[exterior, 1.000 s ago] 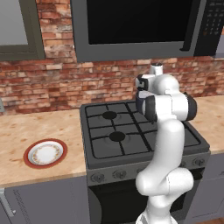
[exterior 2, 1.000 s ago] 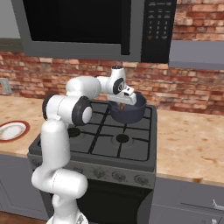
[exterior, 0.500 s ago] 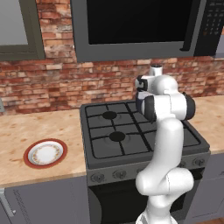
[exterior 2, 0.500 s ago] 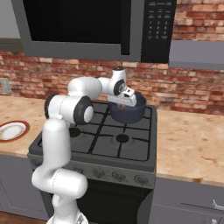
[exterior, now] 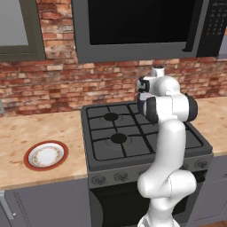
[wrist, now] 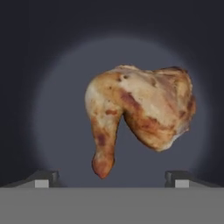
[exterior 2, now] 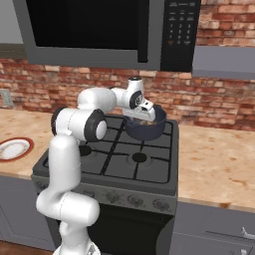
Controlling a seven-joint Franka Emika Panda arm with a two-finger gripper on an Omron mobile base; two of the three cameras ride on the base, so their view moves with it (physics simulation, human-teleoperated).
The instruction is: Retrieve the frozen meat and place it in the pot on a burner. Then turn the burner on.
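Nothing readable is showing anywhere — the microwave keypad (exterior 2: 180, 26) is displaying small pale marks on its buttons, but they are blurring too fine to read.

Frozen meat (wrist: 140, 113): lumpy golden-brown chicken piece, drumstick end pointing down in the hand view, lying on the grey floor of the pot. Pot (exterior 2: 145, 127): round, deep, dark blue-grey, upright on the stove's rear right burner grate. Burner beneath it hidden.
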